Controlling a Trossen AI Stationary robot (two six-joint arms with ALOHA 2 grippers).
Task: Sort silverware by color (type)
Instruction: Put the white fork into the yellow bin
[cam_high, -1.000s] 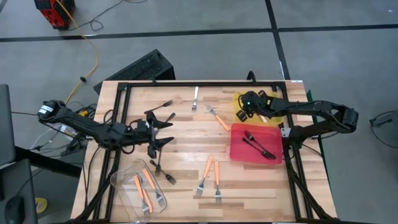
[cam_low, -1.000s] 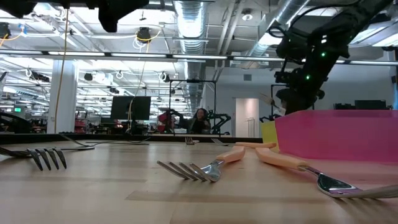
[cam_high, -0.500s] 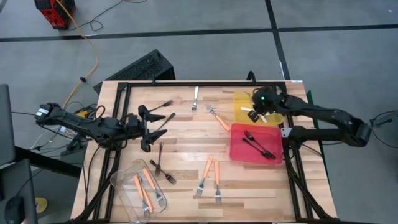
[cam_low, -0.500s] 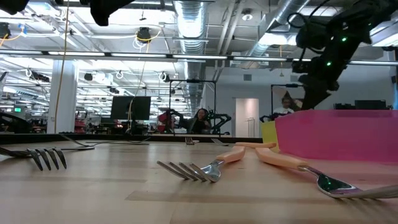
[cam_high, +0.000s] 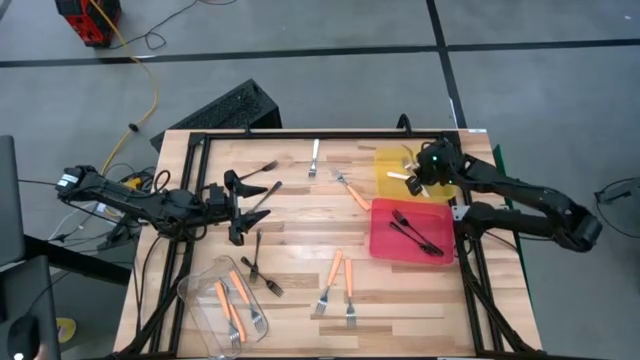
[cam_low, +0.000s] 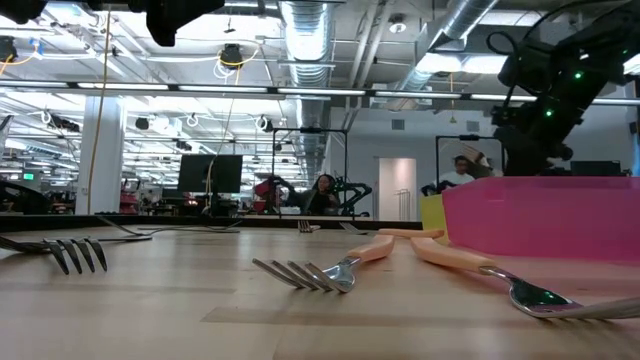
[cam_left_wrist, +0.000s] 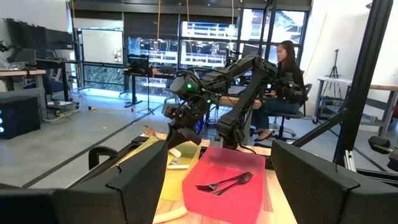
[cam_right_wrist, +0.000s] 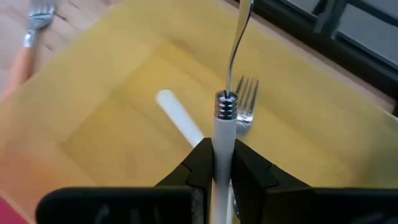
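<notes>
My right claw (cam_right_wrist: 214, 163) pinches a white fork (cam_right_wrist: 225, 121) by its handle over the yellow tray (cam_high: 387, 165) at the far right, where two white-handled pieces already lie; released crooked, it could catch the rim and tip out.

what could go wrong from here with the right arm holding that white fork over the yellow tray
1. The right gripper pinches the white-handled metal fork only by its handle, so the fork may swing or slip out early.
2. Two other white-handled pieces already lie in the flat yellow tray; a drop could land across them and bounce out.
</notes>
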